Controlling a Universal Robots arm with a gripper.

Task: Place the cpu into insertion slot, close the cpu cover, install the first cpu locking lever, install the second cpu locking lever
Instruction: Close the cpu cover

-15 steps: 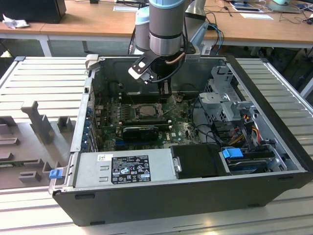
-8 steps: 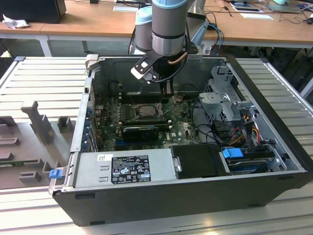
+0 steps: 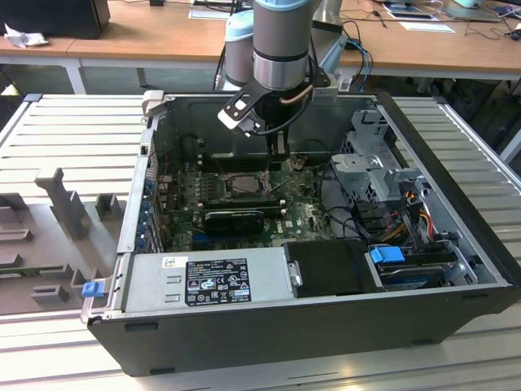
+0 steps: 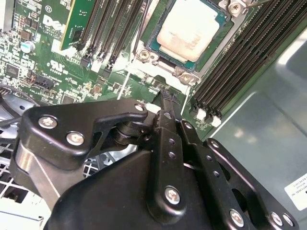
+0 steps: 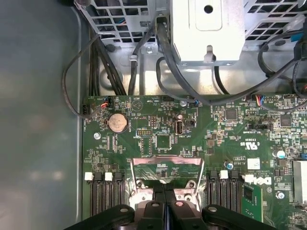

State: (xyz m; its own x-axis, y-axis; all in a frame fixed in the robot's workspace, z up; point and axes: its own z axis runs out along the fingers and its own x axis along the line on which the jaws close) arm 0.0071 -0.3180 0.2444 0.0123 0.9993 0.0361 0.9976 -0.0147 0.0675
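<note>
Inside the insertion slot (image 4: 144,54) of the green motherboard (image 4: 48,72), the cpu (image 4: 186,32) is lying flat. Just beside it, the gripper (image 4: 165,96) is hovering with its fingers pressed together, gripping nothing. Around them, the open computer case (image 3: 269,326) is resting on a ribbed grey table (image 3: 73,130), with wooden desks (image 3: 146,37) standing behind.

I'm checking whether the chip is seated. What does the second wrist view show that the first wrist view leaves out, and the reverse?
Second wrist view: the cpu lying flat in the insertion slot, pale top up. First wrist view: the cpu cover tilted open, a coin battery, the drive cage and black cables. Both wrist views: the green motherboard, the black memory slots and the shut gripper.
</note>
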